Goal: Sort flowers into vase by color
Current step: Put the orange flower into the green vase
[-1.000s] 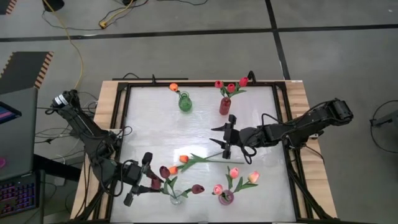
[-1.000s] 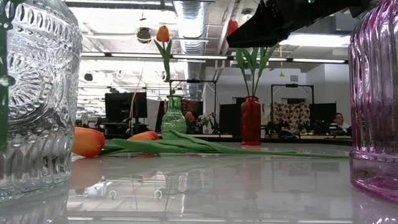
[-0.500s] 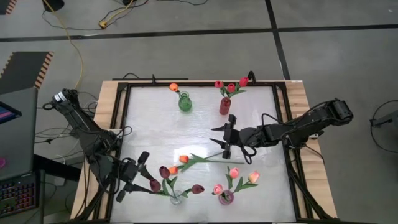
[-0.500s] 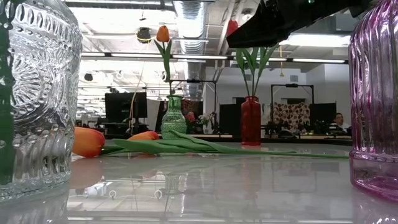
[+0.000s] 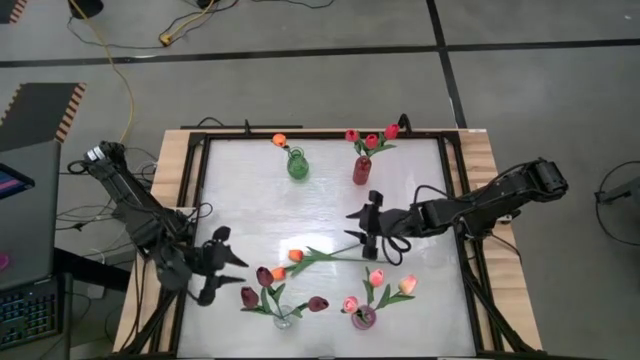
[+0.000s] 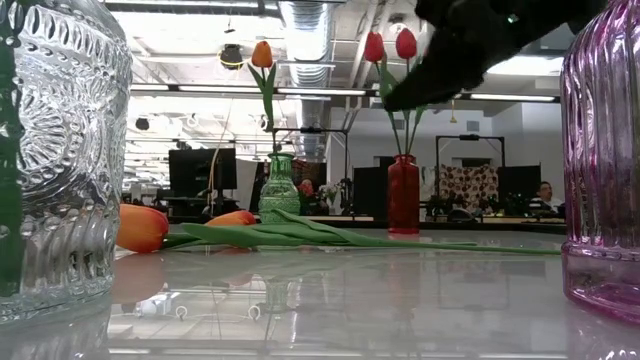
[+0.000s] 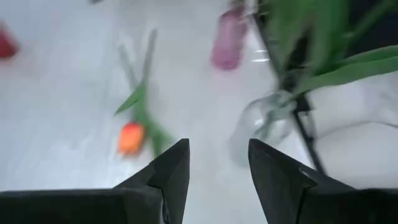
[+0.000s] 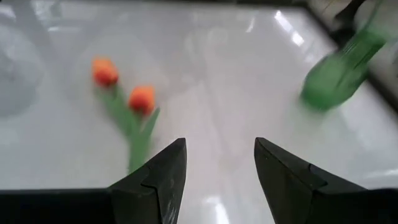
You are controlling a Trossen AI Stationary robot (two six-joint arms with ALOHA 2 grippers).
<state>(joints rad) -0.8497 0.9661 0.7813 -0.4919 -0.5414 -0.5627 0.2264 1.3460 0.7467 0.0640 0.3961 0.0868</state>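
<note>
**A:** Two orange tulips [image 5: 288, 261] lie loose on the table [image 5: 320, 200], and we see nothing else left to sort. Their heads sit close together near the middle, and their stems run long and thin toward the right gripper [image 5: 358, 226].

**B:** We read that long axis as roughly across the table, heads toward the left arm's side, stem tips almost under the right arm's fingers. The right gripper hovers well above those stem ends with its jaws spread and nothing between them.

**A:** And the left gripper [image 5: 221, 266] sits by the near-left corner, jaws apart too, carrying nothing. It is beside the clear vase [image 5: 283, 318] with the maroon flowers [image 5: 262, 283].

**B:** So we judge the right arm the nearer one. Its wrist camera looks straight along the stems to the two orange heads, with the green vase [image 5: 297, 165] off to one side.

**A:** That green vase at the far edge already holds one orange tulip, so we expect the pair to go there. The red vase [image 5: 361, 169] stands next to it with its red blooms; the pink vase [image 5: 363, 317] is near us.

**B:** We'd say the grip wants to close across the stems, not along them.
</note>
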